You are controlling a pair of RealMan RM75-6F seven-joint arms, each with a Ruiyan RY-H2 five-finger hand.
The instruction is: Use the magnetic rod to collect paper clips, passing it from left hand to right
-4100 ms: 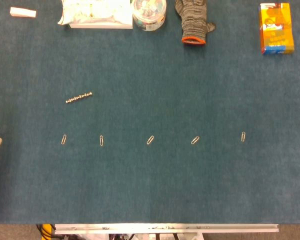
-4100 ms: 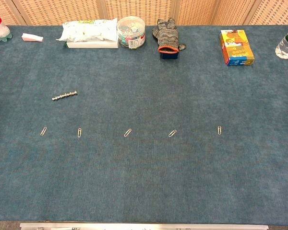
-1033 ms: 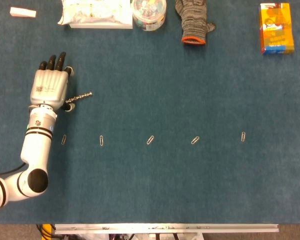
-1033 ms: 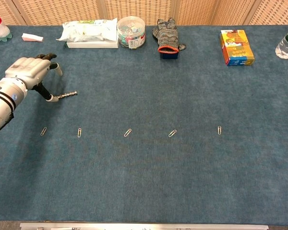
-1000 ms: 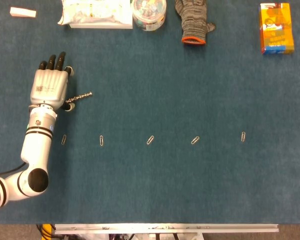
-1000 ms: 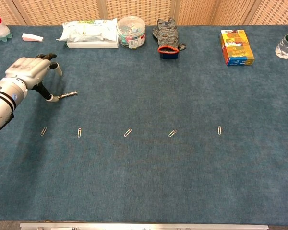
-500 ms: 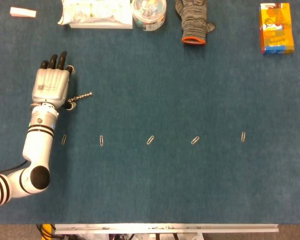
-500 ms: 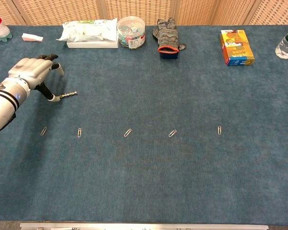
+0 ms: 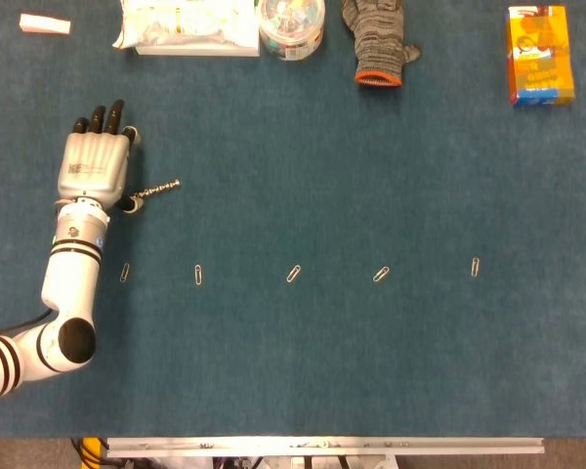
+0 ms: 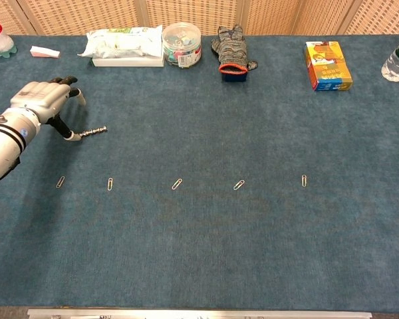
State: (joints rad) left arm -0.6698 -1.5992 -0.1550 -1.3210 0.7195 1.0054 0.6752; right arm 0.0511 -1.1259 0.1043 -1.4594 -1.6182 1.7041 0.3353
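While its dark-tipped fingers stay spread flat, the white plastic left hand (image 9: 96,164) (image 10: 40,98) touches its thumb to the near end of the knobbly silver magnetic rod (image 9: 160,189) (image 10: 92,132) lying on blue felt (image 9: 371,176); thin wire paper clips (image 9: 293,274) line up nearer the robot.

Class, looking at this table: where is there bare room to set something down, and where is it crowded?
Free: the wide cloth between the paper clips row and the near table edge, and the middle between clips and glove. Crowded: the far edge, and around the left hand at the magnetic rod.

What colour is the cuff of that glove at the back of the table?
The glove has an orange-red cuff, clearest in the head view.
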